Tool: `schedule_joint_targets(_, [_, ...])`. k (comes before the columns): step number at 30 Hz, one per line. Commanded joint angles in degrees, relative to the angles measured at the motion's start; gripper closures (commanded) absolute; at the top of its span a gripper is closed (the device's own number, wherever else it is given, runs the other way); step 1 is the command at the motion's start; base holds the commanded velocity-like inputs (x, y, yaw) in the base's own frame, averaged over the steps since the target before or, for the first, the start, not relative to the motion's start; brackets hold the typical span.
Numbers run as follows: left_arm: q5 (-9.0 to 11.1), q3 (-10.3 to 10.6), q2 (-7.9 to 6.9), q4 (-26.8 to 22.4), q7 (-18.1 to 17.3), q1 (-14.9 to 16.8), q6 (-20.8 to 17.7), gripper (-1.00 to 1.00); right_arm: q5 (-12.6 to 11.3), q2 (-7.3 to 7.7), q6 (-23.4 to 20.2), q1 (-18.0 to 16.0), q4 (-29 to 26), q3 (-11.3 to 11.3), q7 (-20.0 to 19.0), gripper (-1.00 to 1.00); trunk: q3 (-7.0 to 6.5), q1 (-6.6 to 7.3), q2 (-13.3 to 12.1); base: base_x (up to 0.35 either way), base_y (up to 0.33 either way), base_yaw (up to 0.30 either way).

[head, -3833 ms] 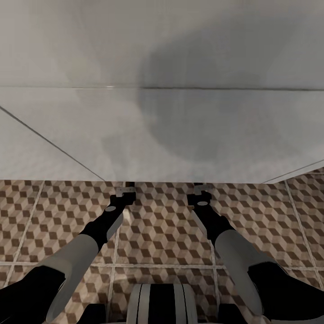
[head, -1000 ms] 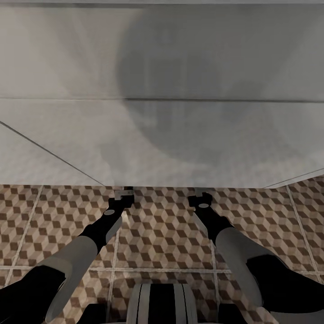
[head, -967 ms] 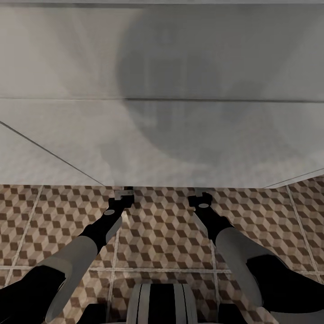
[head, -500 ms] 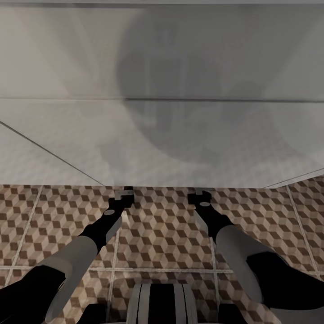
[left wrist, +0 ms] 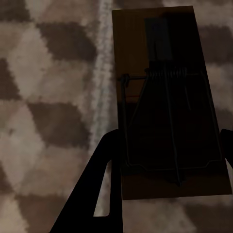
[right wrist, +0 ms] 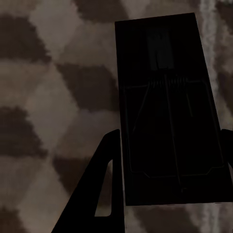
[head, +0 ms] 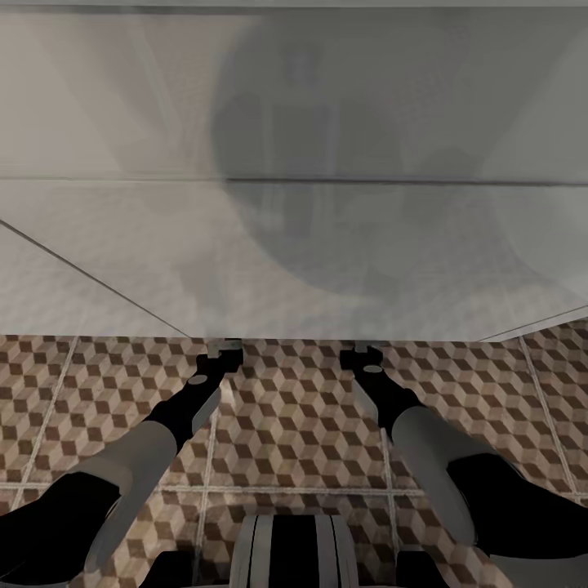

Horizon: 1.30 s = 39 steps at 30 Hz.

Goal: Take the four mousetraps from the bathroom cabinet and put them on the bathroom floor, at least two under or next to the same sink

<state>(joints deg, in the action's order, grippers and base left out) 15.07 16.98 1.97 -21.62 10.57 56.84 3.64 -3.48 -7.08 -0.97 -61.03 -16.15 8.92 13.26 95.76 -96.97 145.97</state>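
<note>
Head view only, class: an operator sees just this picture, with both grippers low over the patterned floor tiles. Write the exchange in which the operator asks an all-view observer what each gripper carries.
Operator: Is the left gripper carrying anything?
Observer: Yes. The left wrist view shows a first mousetrap held between its fingers.
Operator: And the right gripper?
Observer: The right wrist view shows a second mousetrap held the same way, with its spring bar facing the camera.
</note>
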Motion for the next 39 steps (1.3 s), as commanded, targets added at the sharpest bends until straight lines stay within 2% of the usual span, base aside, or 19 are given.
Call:
schedule_joint_targets(1, [0.5, 0.5, -0.04, 0.1, 0.5, 0.1, 0.2, 1.00, -0.5, 0.03, -0.1, -0.2, 0.1, 0.5, 0.3, 1.00, 0.03, 0.01, 0.0, 0.000, 0.000, 0.000])
schedule_joint_targets(5, [0.5, 0.5, 0.02, 0.2, 0.5, 0.2, 0.2, 1.00, -2.1, 0.04, -0.4, -1.8, 1.7, 0.4, -0.2, 1.00, 0.03, 0.01, 0.0, 0.000, 0.000, 0.000])
schedule_joint_targets(8, [0.5, 0.5, 0.00, 0.2, 0.5, 0.2, 0.2, 1.00, -4.5, 0.05, -0.6, -3.1, 3.2, 0.4, -1.4, 1.00, 0.03, 0.01, 0.0, 0.000, 0.000, 0.000])
schedule_joint_targets(13, [0.5, 0.5, -0.01, 0.3, 0.5, 0.2, 0.3, 1.00, -5.8, 0.09, -0.7, -3.7, 3.8, 0.5, -2.3, 1.00, 0.03, 0.01, 0.0, 0.000, 0.000, 0.000])
schedule_joint_targets(29, [0.5, 0.5, 0.05, 0.5, 0.5, 0.2, 0.5, 1.00, -6.3, 0.02, -2.2, -4.1, 4.0, 0.5, -2.5, 1.00, 0.03, 0.01, 0.0, 0.000, 0.000, 0.000])
schedule_joint_targets(39, [0.5, 0.5, 0.05, 0.5, 0.5, 0.2, 0.6, 1.00, -6.3, -0.28, -1.6, -4.1, 4.8, 0.4, -2.5, 1.00, 0.03, 0.01, 0.0, 0.000, 0.000, 0.000])
